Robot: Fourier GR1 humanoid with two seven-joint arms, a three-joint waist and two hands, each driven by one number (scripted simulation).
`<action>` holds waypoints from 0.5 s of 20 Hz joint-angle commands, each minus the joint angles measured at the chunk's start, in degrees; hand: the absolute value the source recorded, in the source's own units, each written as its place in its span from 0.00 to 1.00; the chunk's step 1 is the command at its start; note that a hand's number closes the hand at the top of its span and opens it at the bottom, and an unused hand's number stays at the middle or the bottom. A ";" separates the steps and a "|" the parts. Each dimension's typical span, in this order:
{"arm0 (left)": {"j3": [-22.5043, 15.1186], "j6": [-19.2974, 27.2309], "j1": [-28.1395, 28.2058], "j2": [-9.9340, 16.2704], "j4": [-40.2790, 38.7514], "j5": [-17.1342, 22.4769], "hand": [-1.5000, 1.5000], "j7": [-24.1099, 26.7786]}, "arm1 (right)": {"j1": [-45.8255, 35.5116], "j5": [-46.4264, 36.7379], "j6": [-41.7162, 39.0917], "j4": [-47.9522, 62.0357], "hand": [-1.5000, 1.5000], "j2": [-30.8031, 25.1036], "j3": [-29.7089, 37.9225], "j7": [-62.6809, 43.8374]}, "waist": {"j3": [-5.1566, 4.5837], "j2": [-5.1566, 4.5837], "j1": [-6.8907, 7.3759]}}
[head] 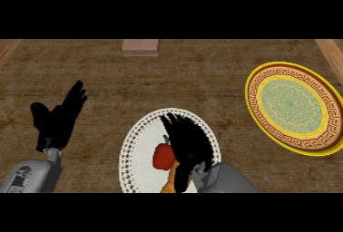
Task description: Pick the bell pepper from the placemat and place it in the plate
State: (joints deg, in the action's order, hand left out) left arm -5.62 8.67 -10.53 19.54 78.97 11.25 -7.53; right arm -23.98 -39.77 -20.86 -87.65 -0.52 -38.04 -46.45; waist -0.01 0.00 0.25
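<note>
1. At the far left, the robot's left hand (59, 118) is held up over the brown wood-grain counter top (134, 86), fingers straight and spread, thumb apart. It holds nothing and is resting, well away from the work, probably so as not to get in the other arm's way.

2. Near the far edge, left of centre, lies a small pinkish-tan rectangular block (140, 46). It takes no part in the task.

3. In the lower middle is a round white placemat with a dotted, lace-like border (134, 140). On it sits the red bell pepper with a short green stem (163, 155), with an orange shape just below it that I cannot identify. The pepper is on the mat, not on the plate.

4. The robot's right hand (186, 140) comes in from the lower edge and lies over the mat, just to the right of the pepper and touching or overlapping its right side. The fingers are extended forward, not curled round the pepper, so I judge the hand unclenched and positioned to close on it from the side; the grasp looks not yet made.

5. At the right, well apart from the mat, lies the round plate with a yellow rim, brown key-pattern band and pale green centre (292, 108). It holds nothing; this is where the pepper is to go, so a lift and a move rightward remain.
</note>
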 commanded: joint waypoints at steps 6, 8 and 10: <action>4.28 -4.73 0.97 -0.35 -2.28 -1.29 0.50 2.76 | -8.49 2.86 4.13 9.72 0.00 0.52 -0.96 -1.96 | 0.00 -0.04 0.23; 3.51 -3.40 0.82 -1.84 -0.87 -2.79 0.50 0.45 | -6.64 1.55 2.63 9.70 0.00 0.52 -2.59 -1.39 | 0.00 0.00 0.09; 3.86 -4.10 -0.80 -1.19 -1.41 -3.50 0.50 -0.51 | -7.61 0.32 3.18 14.52 0.00 0.52 1.29 3.98 | 0.01 -0.05 0.03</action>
State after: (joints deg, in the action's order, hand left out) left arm -3.01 6.32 -10.43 17.61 78.02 8.28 -6.94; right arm -30.11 -38.04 -18.05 -78.83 0.01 -39.19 -47.06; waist -0.01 0.07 0.34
